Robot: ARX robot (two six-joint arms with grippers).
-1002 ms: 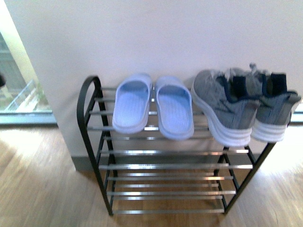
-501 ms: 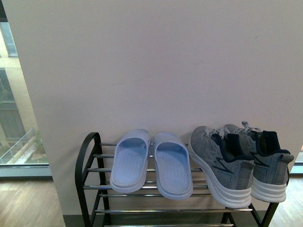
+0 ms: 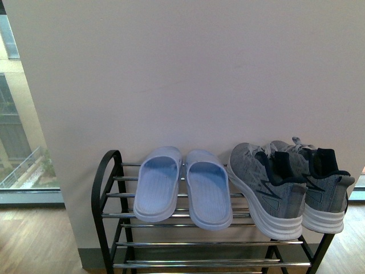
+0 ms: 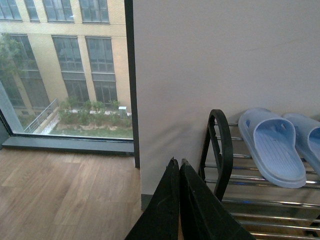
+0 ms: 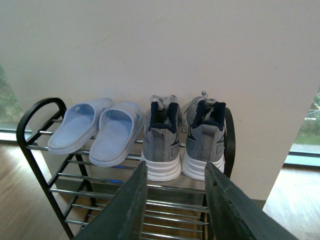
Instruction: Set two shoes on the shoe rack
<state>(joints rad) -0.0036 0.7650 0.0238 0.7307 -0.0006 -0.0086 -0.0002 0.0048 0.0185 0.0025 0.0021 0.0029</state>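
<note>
— What do you get from the front camera?

— You see the shoe rack [image 3: 108,188] against the pale wall, and both pairs sit on its top shelf: the pale blue slides [image 3: 182,188] toward the left, the grey sneakers [image 3: 288,185] just beside them on the right, heels toward you. Neither arm shows here.

— And your left wrist camera?

— There you find the left gripper [image 4: 179,167] with its dark fingers pressed together, nothing between them, held off the rack's arched side frame [image 4: 222,145]. Two slides lie on the chrome rods beyond it; a window and wood floor lie to the side.

— The right wrist?

— You look between the spread, empty fingers of the right gripper [image 5: 175,172] at the sneakers [image 5: 182,137], side by side with the slides [image 5: 97,130], all on the top tier [image 5: 45,145].
</note>
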